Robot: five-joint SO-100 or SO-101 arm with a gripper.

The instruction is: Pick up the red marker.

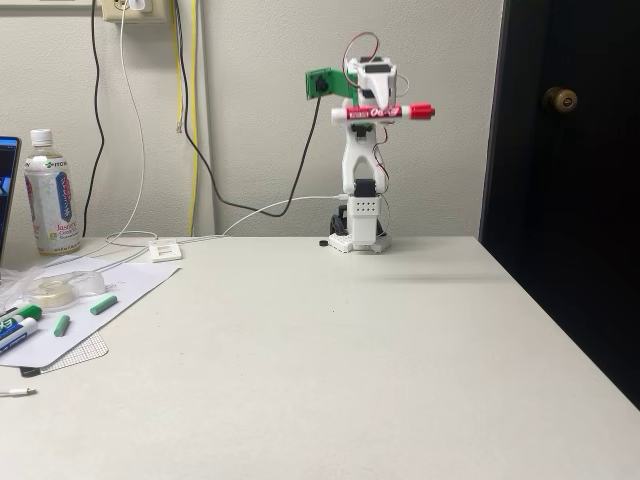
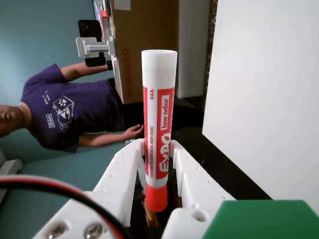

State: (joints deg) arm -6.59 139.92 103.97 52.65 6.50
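— Fixed view first: the big counter [image 1: 330, 360] is below, and the arm [image 1: 362, 170] stands tall at the back. Where is the red marker [image 1: 385, 112]?

— High up, lying flat across the tool [image 1: 377, 110], far above the counter.

— Is the tool squeezing it?

— Yes, both fingers [image 2: 192, 174] press its sides. The pick-up looks done.

— Anything hidden?

— The marker's cap end.

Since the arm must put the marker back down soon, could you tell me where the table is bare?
With the red marker in the pincer, the table is bare from the arm's base forward and right to the edge. The left side is crowded: paper sheet, tape roll, green-capped marker, bottle.
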